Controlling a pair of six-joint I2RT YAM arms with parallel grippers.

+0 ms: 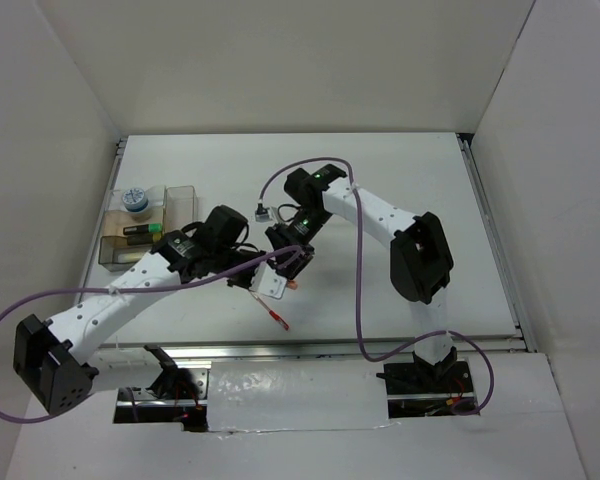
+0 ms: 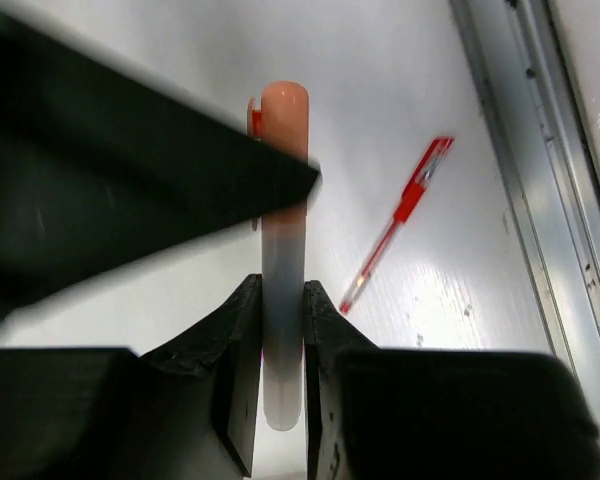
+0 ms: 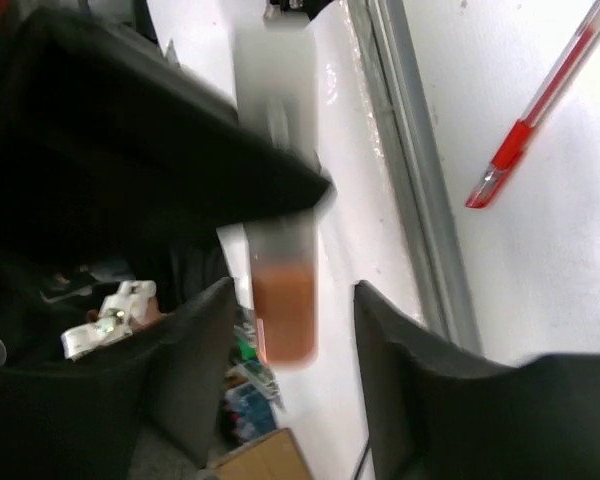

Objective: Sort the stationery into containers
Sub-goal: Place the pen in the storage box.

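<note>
My left gripper [image 2: 281,292] is shut on a pale marker with an orange cap [image 2: 283,180], held above the table; in the top view the marker [image 1: 274,284] hangs mid-table. My right gripper [image 3: 292,292] is open, its fingers either side of the orange cap [image 3: 283,310] with gaps on both sides. One right finger [image 2: 130,190] crosses in front of the marker in the left wrist view. A red pen [image 1: 278,318] lies on the table below the marker, also visible from both wrists [image 2: 398,222] [image 3: 540,100]. Clear containers [image 1: 183,203] stand at the far left.
One container compartment holds a blue-and-white tape roll [image 1: 135,198], another a black and green marker [image 1: 140,230]. The metal rail [image 1: 310,348] at the table's near edge runs close to the red pen. White walls enclose the table.
</note>
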